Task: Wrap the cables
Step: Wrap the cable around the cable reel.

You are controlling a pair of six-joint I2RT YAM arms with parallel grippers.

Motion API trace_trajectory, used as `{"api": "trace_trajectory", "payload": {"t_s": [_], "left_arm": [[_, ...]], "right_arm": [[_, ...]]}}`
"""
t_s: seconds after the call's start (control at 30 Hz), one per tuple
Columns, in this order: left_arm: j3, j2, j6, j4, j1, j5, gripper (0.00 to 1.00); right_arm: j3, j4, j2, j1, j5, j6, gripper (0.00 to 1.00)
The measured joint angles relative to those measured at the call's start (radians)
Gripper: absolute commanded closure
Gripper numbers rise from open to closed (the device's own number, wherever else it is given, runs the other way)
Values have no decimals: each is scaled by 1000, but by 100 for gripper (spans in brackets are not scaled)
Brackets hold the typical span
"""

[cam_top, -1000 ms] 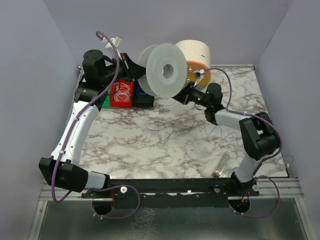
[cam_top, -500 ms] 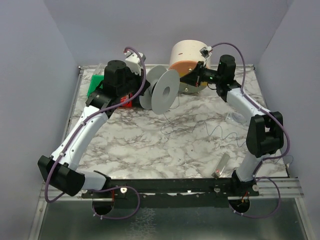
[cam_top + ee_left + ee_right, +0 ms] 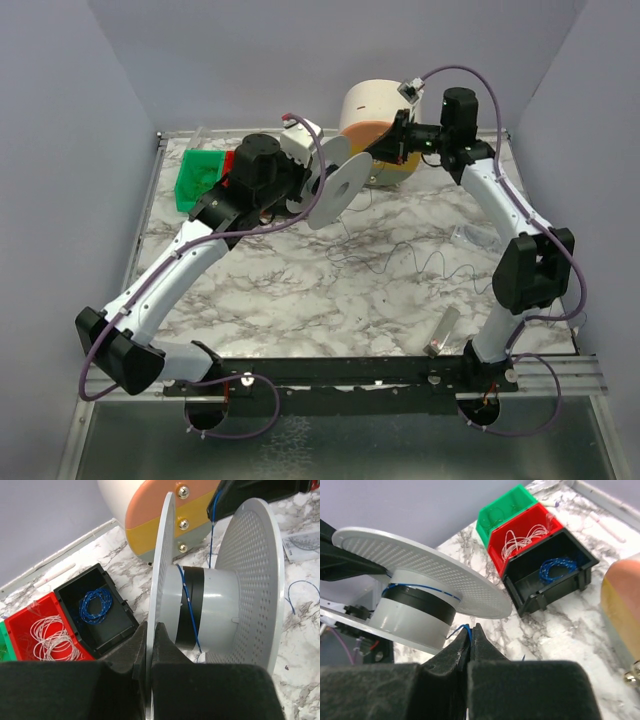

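Note:
My left gripper (image 3: 151,626) is shut on the rim of one flange of a grey perforated spool (image 3: 252,580), held on edge above the table's back middle (image 3: 335,190). The cable (image 3: 189,605) is a hair-thin wire, blue in the wrist views. It crosses the black band on the spool's hub and rises to my right gripper (image 3: 470,628), which is shut on it just beside the hub (image 3: 410,615). The rest of the cable (image 3: 385,262) lies in loose squiggles on the marble table. In the top view my right gripper (image 3: 385,152) sits just behind the spool.
A round cream, orange and yellow drum (image 3: 380,110) stands at the back, close behind both grippers. Green (image 3: 505,510), red (image 3: 540,517) and black (image 3: 520,587) bins sit at the back left, with white and blue coils inside. A clear bag (image 3: 470,235) and a small clear tube (image 3: 443,332) lie at the right.
The left arm has lowered the spool and turned it. The right arm has swung back and up toward the drum, drawing the wire with it.

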Motion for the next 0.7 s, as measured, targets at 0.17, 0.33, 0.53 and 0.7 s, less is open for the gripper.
{"api": "trace_trajectory", "payload": {"t_s": [0.17,0.33,0.53,0.7], "left_arm": [[-6,6,62,0,-11,-1,100],[-18,21,124,-9,-42,-80,100],[-23,80,133,-6,-75,-195,100],[-23,134,131,-6,-87,-318,100]], "right_arm": [[135,-202,11,-11,8,-138,100],[174,-303,18,-45,-61,-187,100],[27,-46,-4,-47,-192,54,100],[-129,346,-27,5,-288,415,100]]}}
